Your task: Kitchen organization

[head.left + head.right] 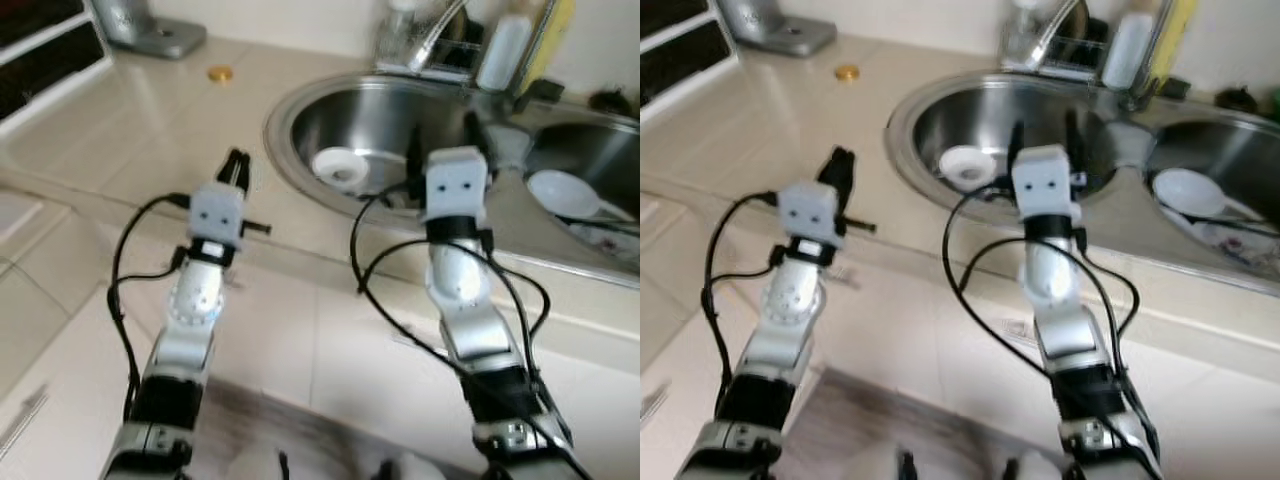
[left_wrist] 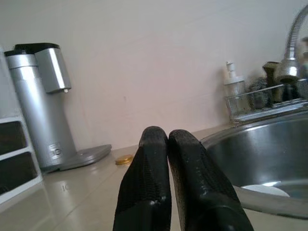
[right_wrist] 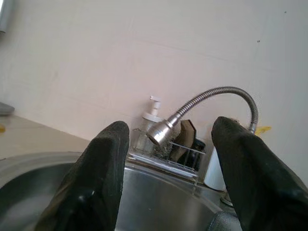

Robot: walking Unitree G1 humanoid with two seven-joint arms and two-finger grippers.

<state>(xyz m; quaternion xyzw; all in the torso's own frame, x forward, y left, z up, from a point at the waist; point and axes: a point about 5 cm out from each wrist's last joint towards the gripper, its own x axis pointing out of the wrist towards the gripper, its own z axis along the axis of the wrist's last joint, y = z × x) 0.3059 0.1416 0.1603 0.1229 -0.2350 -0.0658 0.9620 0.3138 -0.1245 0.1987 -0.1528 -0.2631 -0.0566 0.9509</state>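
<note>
A round steel sink (image 1: 300,105) is set in the beige counter, with a white ring-shaped dish (image 1: 340,166) lying in its bottom. My right gripper (image 1: 442,135) hangs open above the sink's near side, nothing between its fingers; the right wrist view looks between the two black fingers (image 3: 108,159) at the bent faucet (image 3: 211,96). My left gripper (image 1: 236,165) is shut and empty over the counter, left of the sink's rim. In the left wrist view its fingertips (image 2: 154,139) are pressed together.
A second basin on the right holds a white bowl (image 1: 562,192) and other dishes. Behind the sink stand a wire rack (image 3: 178,154), a white bottle (image 1: 502,50) and a soap dispenser (image 2: 234,86). A silver appliance (image 1: 145,25) and a small gold lid (image 1: 220,73) sit far left.
</note>
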